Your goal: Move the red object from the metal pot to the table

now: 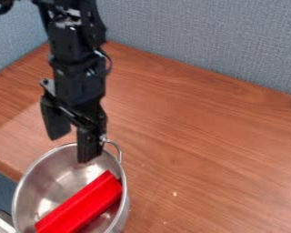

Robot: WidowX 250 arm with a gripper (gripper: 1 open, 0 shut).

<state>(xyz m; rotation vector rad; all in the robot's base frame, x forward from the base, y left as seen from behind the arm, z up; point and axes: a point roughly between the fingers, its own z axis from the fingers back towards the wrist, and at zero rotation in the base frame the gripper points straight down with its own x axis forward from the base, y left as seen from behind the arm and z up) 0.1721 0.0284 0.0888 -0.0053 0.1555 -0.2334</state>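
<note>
Camera: hand point(68, 136) wide open, empty, over metal pot point(45, 177) rim

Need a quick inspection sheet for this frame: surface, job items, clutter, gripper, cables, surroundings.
Surface: brown wood-grain table, glossy, bare where visible.
Job items: red object lies tilted inside the metal pot at the near edge; not yet moved out.
Clutter: nothing seen on the table.
Gripper: gripper open, pointing down above the pot's far rim, holding nothing; one of its fingers hangs near the pot's handle.
Cables: thin wire at the wrist.
Surroundings: grey-blue wall behind; dark area at the lower left, unclear.
</note>
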